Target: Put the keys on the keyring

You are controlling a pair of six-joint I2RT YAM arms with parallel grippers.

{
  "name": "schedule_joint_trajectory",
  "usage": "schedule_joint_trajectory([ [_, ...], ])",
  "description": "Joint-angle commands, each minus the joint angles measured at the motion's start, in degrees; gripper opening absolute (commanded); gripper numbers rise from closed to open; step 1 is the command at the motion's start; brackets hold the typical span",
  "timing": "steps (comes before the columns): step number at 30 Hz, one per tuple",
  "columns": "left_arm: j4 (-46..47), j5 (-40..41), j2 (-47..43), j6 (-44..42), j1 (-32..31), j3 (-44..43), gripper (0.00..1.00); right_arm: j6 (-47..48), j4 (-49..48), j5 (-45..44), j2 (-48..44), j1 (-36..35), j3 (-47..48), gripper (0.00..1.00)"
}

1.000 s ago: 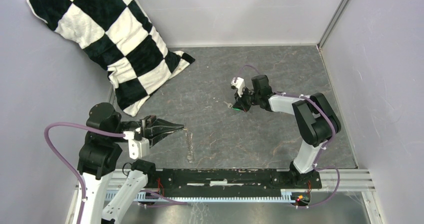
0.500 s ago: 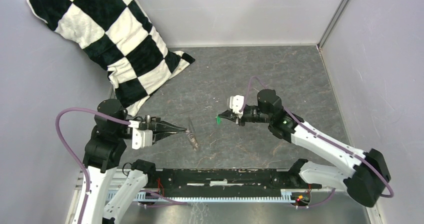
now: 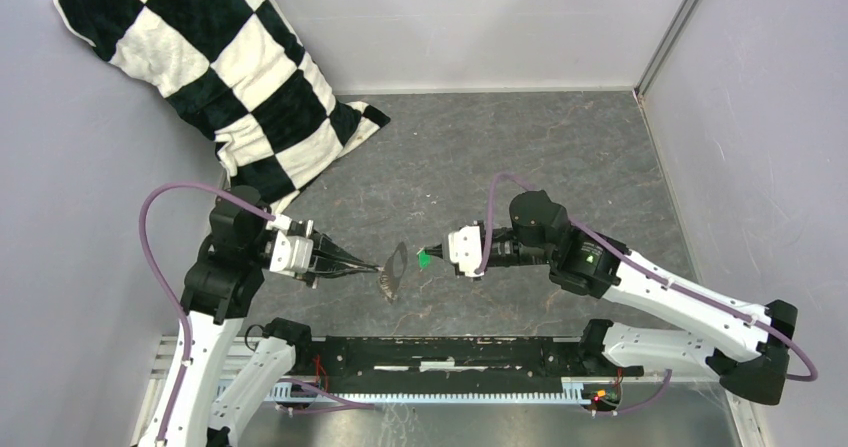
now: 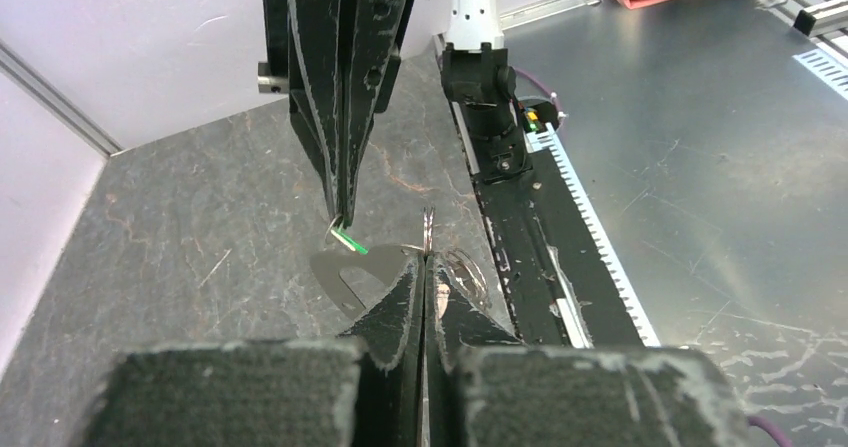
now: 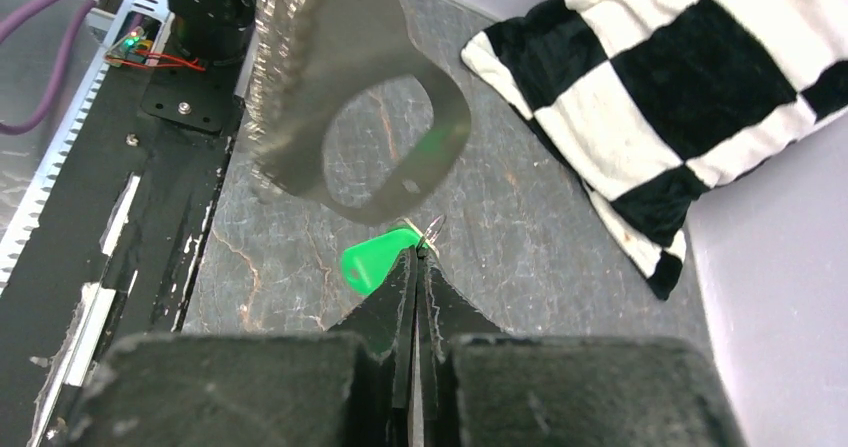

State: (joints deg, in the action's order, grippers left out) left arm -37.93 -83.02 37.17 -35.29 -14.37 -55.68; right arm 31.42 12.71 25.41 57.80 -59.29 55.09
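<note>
Holding the keyring (image 5: 440, 137) by its rim, the left pincer (image 4: 425, 267) is clenched on it and keeps it lifted off the bench (image 3: 560, 157), so the loop stands just ahead of its tips. The right pincer (image 5: 417, 257) is also clenched, grasping the key (image 5: 372, 261). The green tag sticks out just ahead of its tips, and the loop hangs right in front of them. If the key touches the loop or not, the pictures do not tell.

The keyring looks thin, stiff and light, and its smooth metal probably is slippery, so with only a rim grip it may swing when it is pushed. A hold low on the rim, away from the row of small pieces, seems the best. The key is tiny and light, with a hard smooth tag. It seems better to pinch it at the tag end, so that the part to be threaded stays free
</note>
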Motion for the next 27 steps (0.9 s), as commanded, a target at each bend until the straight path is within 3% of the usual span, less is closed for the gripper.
schedule_joint_trajectory([
  [1,1.50,-3.42,0.18,3.51,-0.04,0.07,0.02,4.47,4.66,-0.07,-0.21,-1.59,5.23,0.01],
  [16,1.55,-5.31,1.56,4.95,-0.04,0.92,0.02,6.73,16.91,10.02,3.18,-3.63,17.21,0.01],
  [27,1.54,-7.06,3.09,6.99,-0.04,-0.13,0.02,11.27,24.43,8.14,9.72,-9.37,25.75,0.01],
])
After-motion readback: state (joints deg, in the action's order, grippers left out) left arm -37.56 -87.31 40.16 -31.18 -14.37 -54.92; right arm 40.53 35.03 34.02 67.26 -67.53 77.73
